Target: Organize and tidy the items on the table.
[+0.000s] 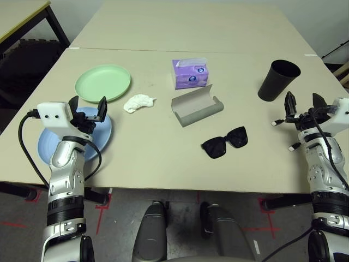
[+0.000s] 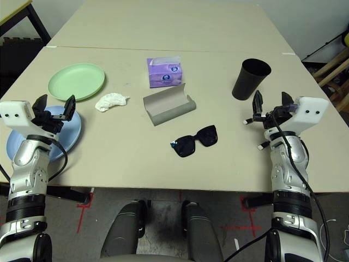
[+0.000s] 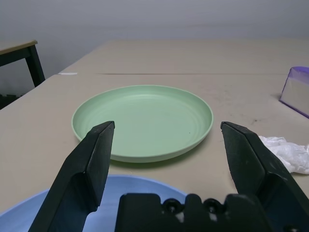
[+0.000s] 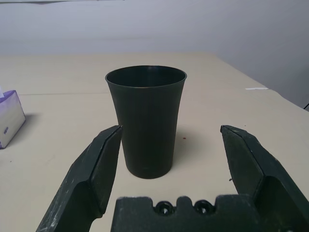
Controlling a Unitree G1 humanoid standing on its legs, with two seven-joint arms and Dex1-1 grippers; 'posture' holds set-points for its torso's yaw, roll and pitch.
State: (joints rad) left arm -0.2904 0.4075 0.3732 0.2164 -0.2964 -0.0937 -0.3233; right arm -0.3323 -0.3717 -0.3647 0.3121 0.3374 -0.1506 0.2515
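On the cream table (image 1: 163, 158) my left gripper (image 1: 87, 107) hangs open over the light blue plate (image 1: 103, 136), with the pale green plate (image 3: 145, 121) just beyond it. A crumpled white tissue wad (image 1: 138, 102) lies right of the green plate. The purple tissue box (image 1: 190, 73) stands at the middle back, the grey glasses case (image 1: 197, 105) lies open in front of it, and black sunglasses (image 1: 224, 142) rest nearer me. My right gripper (image 1: 304, 104) is open, a short way in front of the tall black cup (image 4: 146, 121), holding nothing.
A second beige table (image 1: 191, 27) adjoins the far edge. A yellowish table with a black frame (image 1: 22, 16) stands at the back left. Red tape marks (image 1: 103, 210) show on the floor below the near edge.
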